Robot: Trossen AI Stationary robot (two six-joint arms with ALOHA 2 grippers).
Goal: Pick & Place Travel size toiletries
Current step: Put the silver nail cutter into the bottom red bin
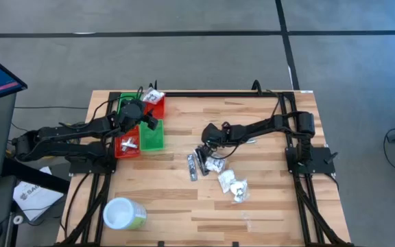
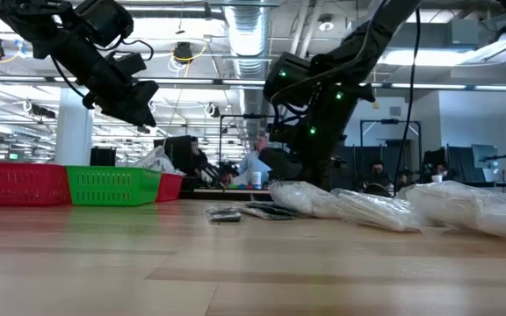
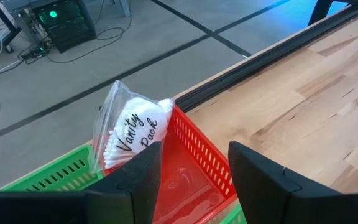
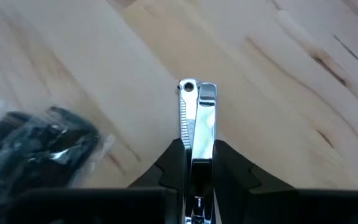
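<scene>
Right gripper (image 4: 197, 163) clamped on shiny metal clipper (image 4: 197, 115), mid-table; clipper points straight out from fingers. Bins (image 1: 151, 134) far left. Left gripper (image 3: 191, 180) apart, empty, over bins.

Grey concrete floor (image 1: 184, 58) crossed by dark tape lines, pale wooden plank worktop (image 1: 266, 206) in a black frame, open hall beyond with white ceiling ducts (image 2: 244, 26), seated people (image 2: 255, 164) at desks.
</scene>
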